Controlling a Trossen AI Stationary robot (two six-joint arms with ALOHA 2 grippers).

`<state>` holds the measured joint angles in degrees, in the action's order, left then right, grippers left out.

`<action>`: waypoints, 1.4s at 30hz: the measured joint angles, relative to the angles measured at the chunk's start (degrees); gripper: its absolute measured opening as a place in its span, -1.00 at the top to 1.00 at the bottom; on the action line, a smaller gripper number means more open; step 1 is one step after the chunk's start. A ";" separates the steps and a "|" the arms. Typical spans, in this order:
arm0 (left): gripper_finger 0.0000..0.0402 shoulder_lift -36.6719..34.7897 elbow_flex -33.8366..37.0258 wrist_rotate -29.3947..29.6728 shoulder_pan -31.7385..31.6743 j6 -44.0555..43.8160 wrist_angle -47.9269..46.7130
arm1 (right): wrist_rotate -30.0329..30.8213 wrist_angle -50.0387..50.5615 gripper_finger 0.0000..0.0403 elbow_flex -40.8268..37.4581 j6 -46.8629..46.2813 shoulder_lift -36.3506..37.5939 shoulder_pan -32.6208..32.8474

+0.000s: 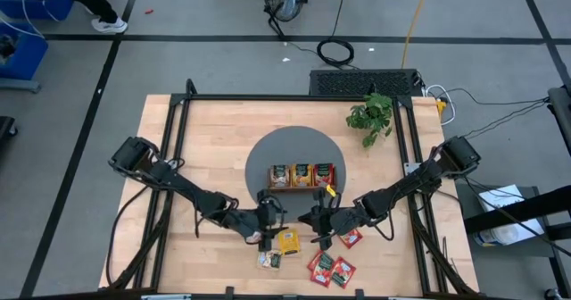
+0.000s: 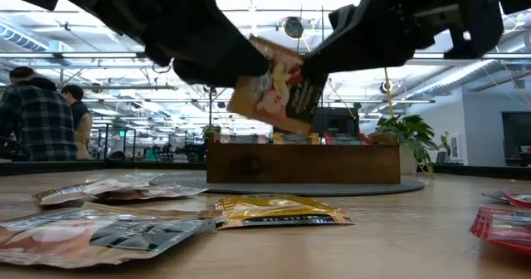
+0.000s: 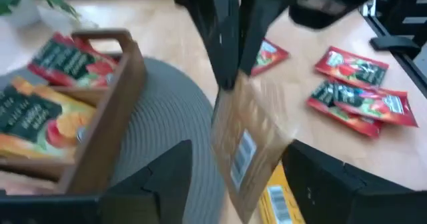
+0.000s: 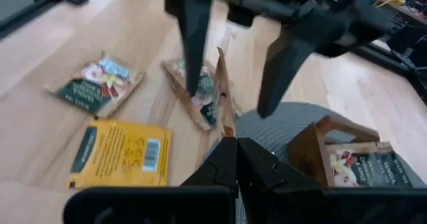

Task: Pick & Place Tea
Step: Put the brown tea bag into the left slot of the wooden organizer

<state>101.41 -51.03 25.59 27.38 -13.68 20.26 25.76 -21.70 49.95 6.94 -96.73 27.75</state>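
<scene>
A tan tea sachet [image 2: 278, 84] with a dark green label hangs in the air between both grippers, over the table's near middle. My right gripper [image 4: 233, 143] is shut on it. My left gripper [image 3: 235, 151] is open, with one finger on each side of the sachet, apart from it. More sachets lie flat on the table: a yellow one [image 1: 287, 240], tan ones [image 1: 269, 260] and red ones [image 1: 331, 268]. The wooden tray [image 1: 302, 187] on the grey mat holds tan, orange and red sachets standing in its three compartments. My right gripper pinches the tan sachet between its two shut fingers at one end [image 4: 227, 125]. The fingers come about level from the table's right. The sachet juts from the fingertips toward the left gripper, edge-on in the right wrist view. It is lifted clear of the table.
The round grey mat [image 1: 268, 153] lies under the tray at the table's middle. A small potted plant [image 1: 372, 114] stands at the far right. Loose sachets [image 2: 278, 212] cover the near strip of the table. People [image 2: 33, 113] stand in the room beyond.
</scene>
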 joint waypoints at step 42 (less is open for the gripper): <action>0.89 0.00 0.02 -0.09 2.51 9.16 2.10 | -0.30 -30.62 0.46 -11.35 8.38 3.66 6.07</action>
<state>101.41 -51.00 25.50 29.89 -4.52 22.37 25.46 -52.32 38.60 15.32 -93.07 33.82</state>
